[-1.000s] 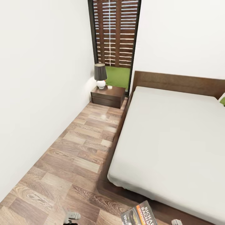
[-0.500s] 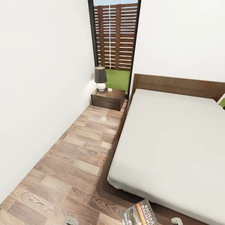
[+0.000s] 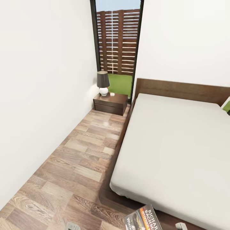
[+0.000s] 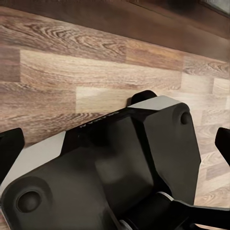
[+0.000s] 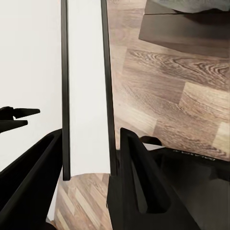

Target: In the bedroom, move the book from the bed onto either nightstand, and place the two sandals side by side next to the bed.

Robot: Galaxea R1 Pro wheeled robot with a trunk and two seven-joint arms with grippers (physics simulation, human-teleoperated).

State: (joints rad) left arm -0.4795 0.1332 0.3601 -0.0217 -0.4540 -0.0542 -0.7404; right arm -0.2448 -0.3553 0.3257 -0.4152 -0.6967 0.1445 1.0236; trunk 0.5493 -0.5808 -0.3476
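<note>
The book, dark-covered with white "Richard Bachman" lettering, hangs at the bottom of the head view, off the foot corner of the bed. In the right wrist view the book stands edge-on, white pages between dark covers, with my right gripper shut on it. My left gripper is open, its fingertips far apart over the wood floor and part of my own black base. One nightstand stands at the far end of the aisle, beside the headboard. The sandals are out of view.
A lamp with a dark shade and a small white item sit on the nightstand. A tall black-framed window is behind it. A wood-floor aisle runs between the left white wall and the bed frame.
The whole head view has shifted slightly: the camera has moved, so the nightstand sits a bit lower and more of the window top shows. The book stays held at the picture's bottom.
</note>
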